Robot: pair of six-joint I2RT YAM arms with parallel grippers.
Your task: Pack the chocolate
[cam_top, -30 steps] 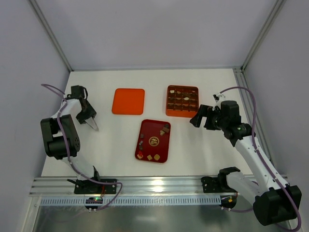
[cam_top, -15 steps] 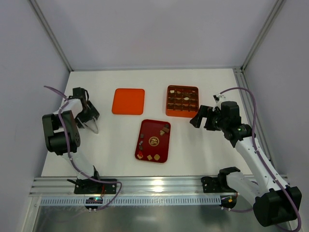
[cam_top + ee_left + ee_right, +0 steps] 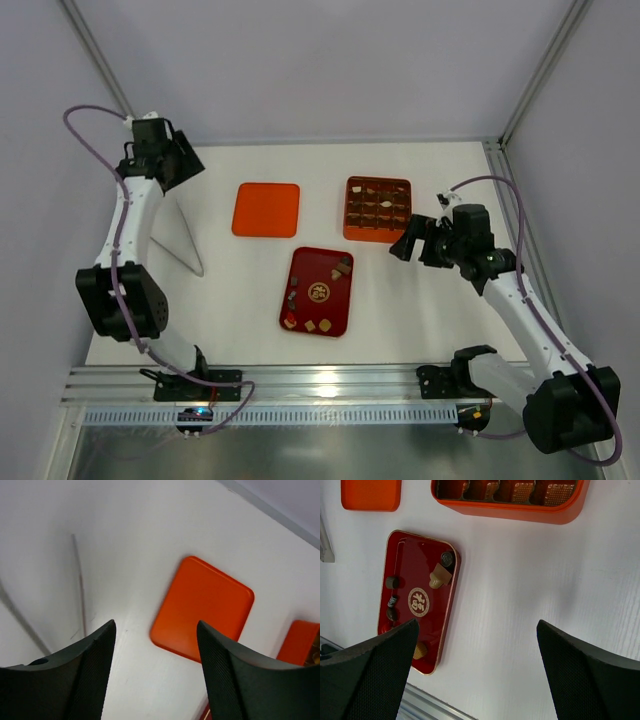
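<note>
Chocolate (image 3: 438, 576) loose; end effectors (image 3: 156, 625) (image 3: 477, 625) wide, seemingly empty.

White table (image 3: 250, 300) with tray (image 3: 312, 265), box (image 3: 378, 238), lid (image 3: 266, 209)

Right gripper (image 3: 477, 625): fingers (image 3: 375, 670) wide apart at the lower corners, white table (image 3: 510, 580) between them. Dark red tray (image 3: 405, 547) to the left holds loose chocolate (image 3: 439, 576), tan and dark pieces around a gold emblem (image 3: 418, 602). Orange box (image 3: 520, 511) at top edge, visible cells are empty. Flat orange slab (image 3: 370, 494) top left
</note>
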